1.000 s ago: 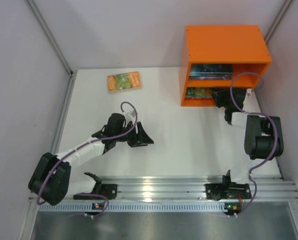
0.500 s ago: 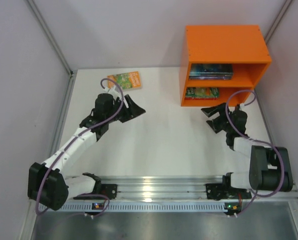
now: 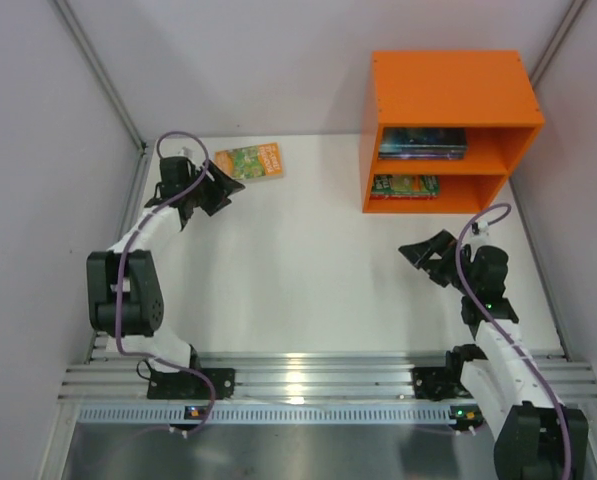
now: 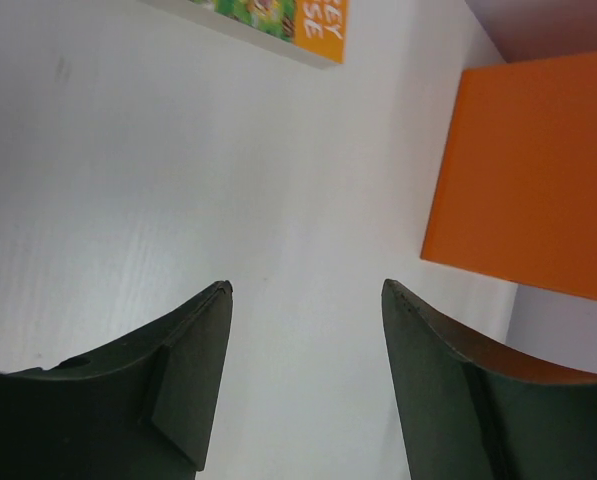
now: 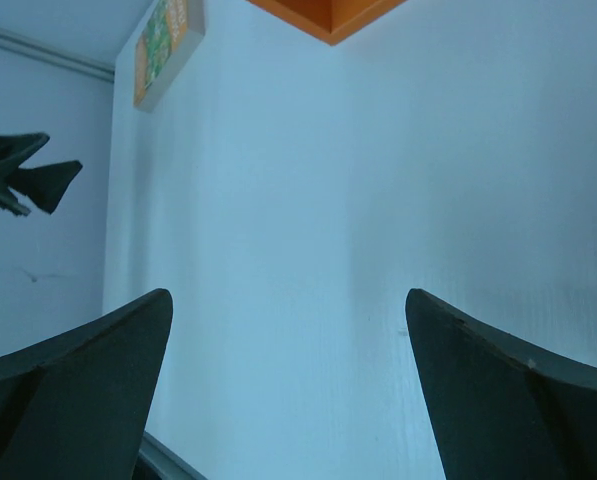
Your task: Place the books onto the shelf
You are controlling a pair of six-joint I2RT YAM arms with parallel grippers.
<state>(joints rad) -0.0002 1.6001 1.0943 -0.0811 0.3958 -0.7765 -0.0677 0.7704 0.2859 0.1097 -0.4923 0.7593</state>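
An orange-green book (image 3: 249, 161) lies flat on the white table at the far left; its edge also shows in the left wrist view (image 4: 278, 15) and the right wrist view (image 5: 166, 40). My left gripper (image 3: 226, 190) hovers just near and left of it, open and empty (image 4: 306, 290). The orange shelf (image 3: 448, 100) stands at the far right, with dark books (image 3: 423, 143) in its upper compartment and a green book (image 3: 405, 184) in the lower one. My right gripper (image 3: 425, 255) is in front of the shelf, wide open and empty (image 5: 288, 300).
Pale walls close in the table on the left, back and right. An aluminium rail (image 3: 308, 375) with both arm bases runs along the near edge. The shelf's side panel (image 4: 533, 180) fills the right of the left wrist view.
My right gripper has backed out of the shelf's lower compartment and opened, leaving the green book there. My left arm has swung to the far left, up beside the orange-green book.
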